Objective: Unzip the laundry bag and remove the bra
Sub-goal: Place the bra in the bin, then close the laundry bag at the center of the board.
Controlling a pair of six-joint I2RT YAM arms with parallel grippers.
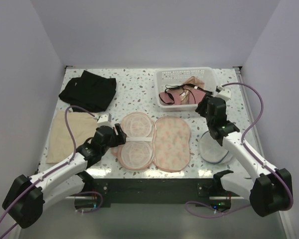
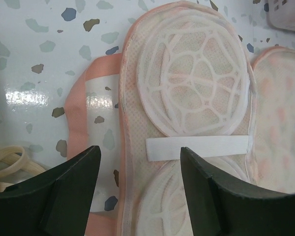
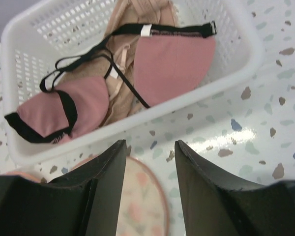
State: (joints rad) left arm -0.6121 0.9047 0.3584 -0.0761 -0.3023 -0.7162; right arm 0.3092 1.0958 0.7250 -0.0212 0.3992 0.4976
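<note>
Closest to the top camera sit the two arm bases; beyond them the laundry bag (image 1: 152,142) lies on the speckled worktop (image 1: 134,89), folded out flat into two halves side by side. I judge the unzipping done. The bra (image 1: 182,95) lies in the white basket (image 1: 162,77) at the far right, well apart from the bag, so the removal also looks finished and little seems left beyond pulling the arms back. The left end effector (image 1: 120,135) hangs at the bag's left edge, spread and empty. The right end effector (image 1: 203,107) sits just beside the basket's near right corner, also spread with nothing in it. A black garment (image 1: 87,89) and a beige cloth (image 1: 70,134) lie to the left.

From the left wrist, both dark fingers (image 2: 69,187) stand wide apart over the bag's mesh half. Its white ribbed dome shows no garment under the mesh, a white elastic band (image 2: 196,146) crosses below the dome, and a pink border runs round the edge.

From the right wrist, the fingers (image 3: 103,177) are parted with part of the bag showing between them. Past them the bra rests in the basket: dusty pink cups with black trim and thin black straps, loosely crumpled on top of something beige.
</note>
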